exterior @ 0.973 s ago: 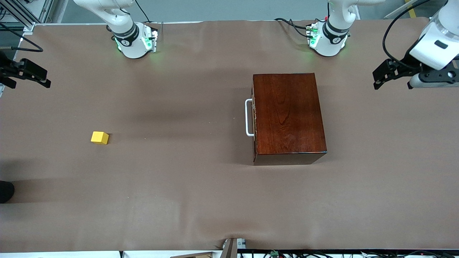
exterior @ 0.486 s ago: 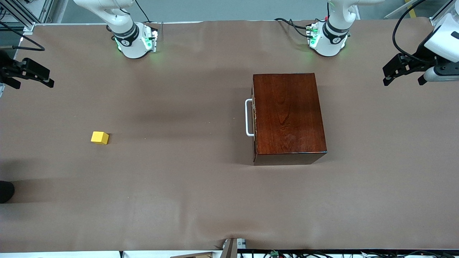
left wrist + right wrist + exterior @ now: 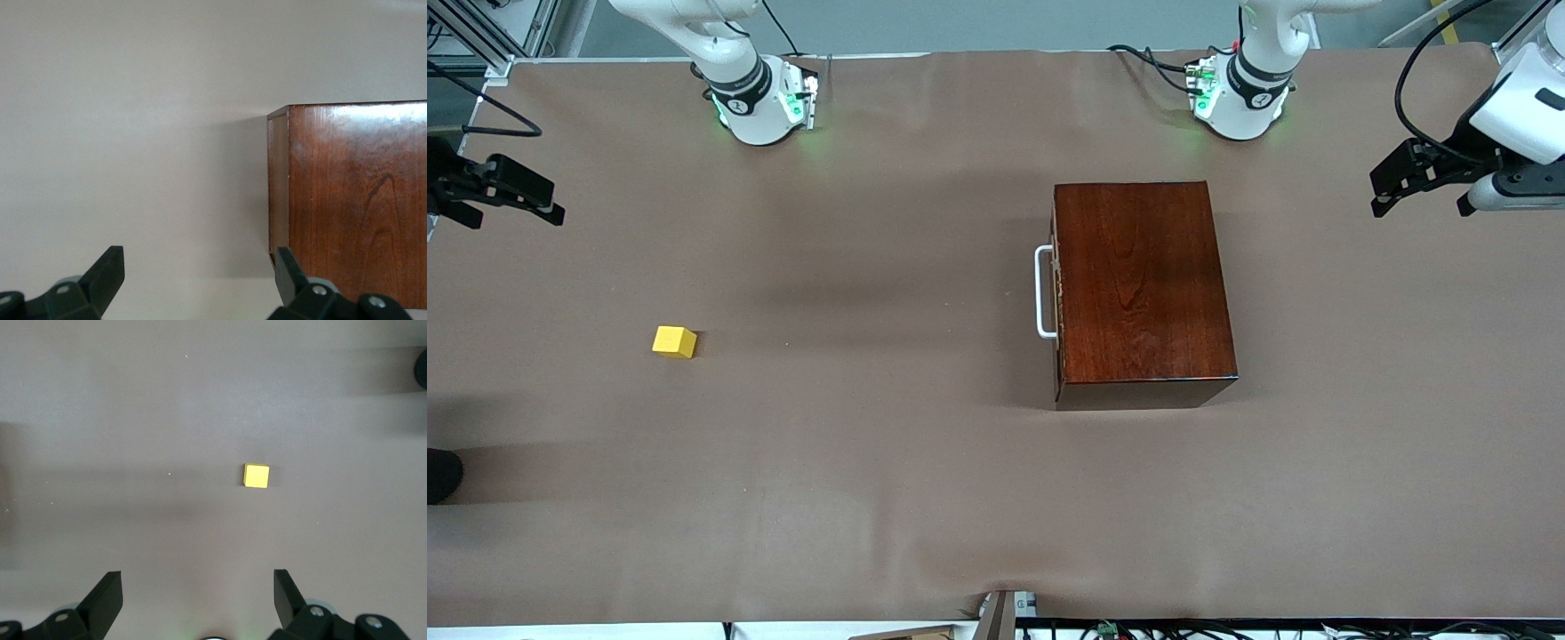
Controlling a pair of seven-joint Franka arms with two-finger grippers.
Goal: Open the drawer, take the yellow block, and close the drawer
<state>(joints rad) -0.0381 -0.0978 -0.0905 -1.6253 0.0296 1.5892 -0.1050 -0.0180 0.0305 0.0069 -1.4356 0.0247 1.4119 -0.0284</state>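
The dark reddish-brown wooden box (image 3: 1143,284) stands on the table toward the left arm's end, with the drawer pushed in. Its white bar handle (image 3: 1042,292) faces the right arm's end. The yellow block (image 3: 674,341) lies on the bare table, well apart from the box toward the right arm's end. My left gripper (image 3: 1380,191) hangs open over the left arm's end of the table; its wrist view shows the open gripper (image 3: 198,263) and a corner of the box (image 3: 353,200). My right gripper (image 3: 516,212) hangs open over the right arm's end. In its wrist view the gripper (image 3: 198,583) is empty, with the block (image 3: 256,475) on the table below.
Brown paper covers the table (image 3: 871,462). A dark round object (image 3: 440,476) shows at the edge of the right arm's end, nearer the front camera than the block. The arm bases (image 3: 760,102) and cables stand along the robots' side.
The left gripper barely moved, staying over the left arm's end of the table. The right gripper shifted slightly. Box, drawer and block stayed put.
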